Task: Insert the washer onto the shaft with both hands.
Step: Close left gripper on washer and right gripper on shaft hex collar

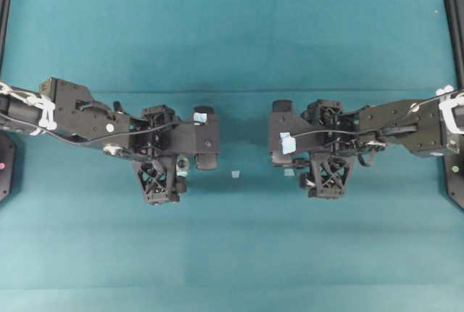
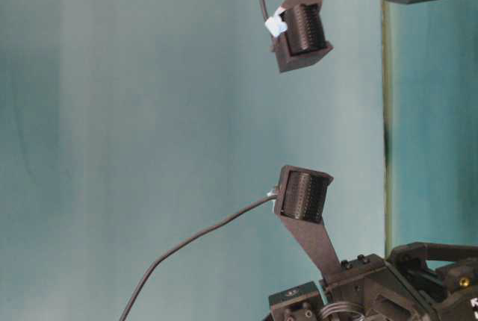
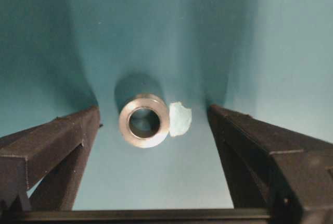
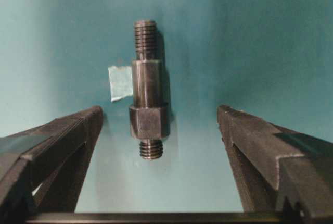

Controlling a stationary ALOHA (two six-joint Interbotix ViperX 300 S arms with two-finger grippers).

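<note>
The washer (image 3: 144, 120), a small grey-tan metal ring with a dark hole, lies flat on the teal table. It sits between the fingers of my left gripper (image 3: 153, 111), nearer the left finger, and touches neither. That gripper (image 1: 165, 149) hangs open over it, and the washer (image 1: 182, 162) peeks out beside it from overhead. The shaft (image 4: 148, 99), a dark stepped rod threaded at both ends with a hex collar, lies on the table. It points away between the wide-apart fingers of my right gripper (image 4: 159, 111). That gripper (image 1: 326, 145) is open and holds nothing.
Pale blue tape scraps lie beside the washer (image 3: 179, 119), beside the shaft (image 4: 120, 82) and between the two arms (image 1: 235, 174). Black frame posts (image 1: 455, 7) stand at the table's left and right edges. The table-level view shows only arm parts and a cable (image 2: 202, 235).
</note>
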